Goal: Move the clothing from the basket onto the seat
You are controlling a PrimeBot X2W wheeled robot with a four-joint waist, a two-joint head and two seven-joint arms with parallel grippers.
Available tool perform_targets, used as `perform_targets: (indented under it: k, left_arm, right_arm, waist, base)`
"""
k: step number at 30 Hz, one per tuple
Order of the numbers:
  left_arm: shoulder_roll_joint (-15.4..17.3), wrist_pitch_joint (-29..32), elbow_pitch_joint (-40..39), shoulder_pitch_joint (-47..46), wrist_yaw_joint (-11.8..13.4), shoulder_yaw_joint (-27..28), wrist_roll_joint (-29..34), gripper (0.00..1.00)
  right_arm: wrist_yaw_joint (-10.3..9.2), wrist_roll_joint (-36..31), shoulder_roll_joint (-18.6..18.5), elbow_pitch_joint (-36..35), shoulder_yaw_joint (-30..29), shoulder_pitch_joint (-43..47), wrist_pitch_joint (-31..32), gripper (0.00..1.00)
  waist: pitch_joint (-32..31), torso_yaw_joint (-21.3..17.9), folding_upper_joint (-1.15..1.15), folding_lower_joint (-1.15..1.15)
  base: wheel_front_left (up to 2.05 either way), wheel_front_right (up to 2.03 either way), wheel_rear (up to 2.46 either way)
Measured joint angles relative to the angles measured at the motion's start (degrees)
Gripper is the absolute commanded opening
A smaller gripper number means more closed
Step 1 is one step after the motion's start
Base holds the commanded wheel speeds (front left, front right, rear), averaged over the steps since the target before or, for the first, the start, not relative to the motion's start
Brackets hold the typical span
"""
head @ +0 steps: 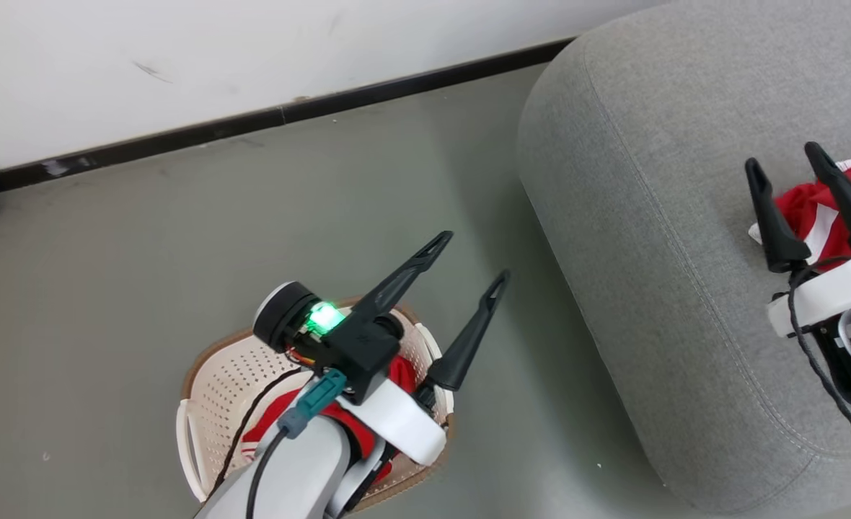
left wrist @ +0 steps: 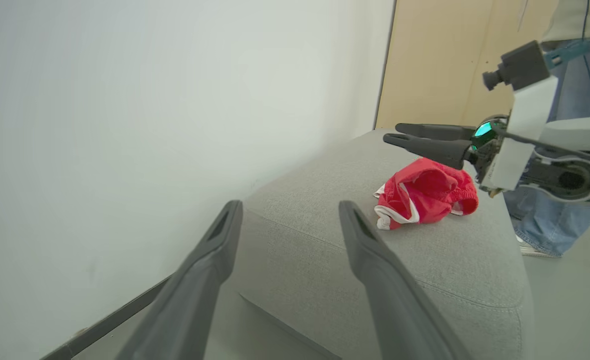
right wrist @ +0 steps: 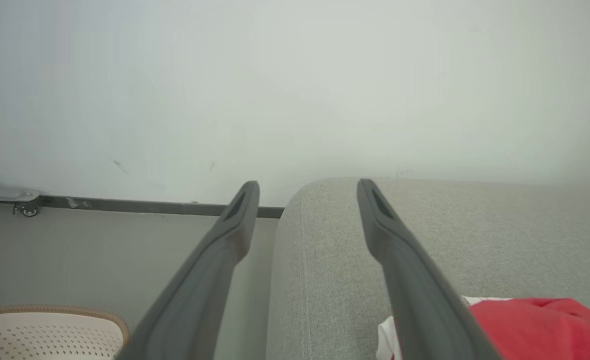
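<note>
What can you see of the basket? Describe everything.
The basket is an oval cream plastic tub with perforated walls, a brown rim and white handles. It stands upright on the grey floor, apart from the seat. A red garment lies inside, and the left arm crosses over it, hiding part.

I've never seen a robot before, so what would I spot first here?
The bright red garment crumpled on the big grey seat jumps out first, with the open right gripper just above it. Then the left gripper, spread wide open, hangs near the cream basket on the floor, where more red clothing lies.
</note>
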Motion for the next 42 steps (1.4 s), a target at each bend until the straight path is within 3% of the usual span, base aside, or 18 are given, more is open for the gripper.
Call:
perform_targets:
  k: [9, 22, 26, 42]
  left_arm:
    - [0.81, -0.52, 1.41, 2.69, 2.22, 3.38, -1.97, 1.0]
    - [2.29, -0.79, 2.78, 8.98, 6.26, 10.16, -4.34, 1.0]
    - [2.57, -0.8, 2.15, 10.67, 7.48, 12.77, -5.1, 1.0]
    - [4.01, -0.83, 0.35, 18.55, 9.98, 18.91, -5.08, 1.0]
  right_arm:
    - [0.0, -1.58, 2.24, -1.32, 0.18, -0.01, -0.05, 1.0]
    - [0.0, -4.53, 8.44, -0.76, -2.59, 1.72, -0.55, 1.0]
    - [0.0, -8.48, 9.24, -0.48, -3.38, 3.2, -0.75, 1.0]
    - [0.0, -13.79, 16.18, -2.69, -7.55, 11.16, -1.07, 1.0]
  waist:
    - [-2.56, 1.83, 0.0, 0.0]
    - [-7.22, 5.37, 0.0, 0.0]
    - [-8.57, 6.32, 0.0, 0.0]
    - [-13.62, 8.73, 0.0, 0.0]
  base:
    - [0.0, 0.0, 0.0]
    - [0.0, 0.0, 0.0]
    - [0.0, 0.0, 0.0]
    - [0.0, 0.0, 0.0]
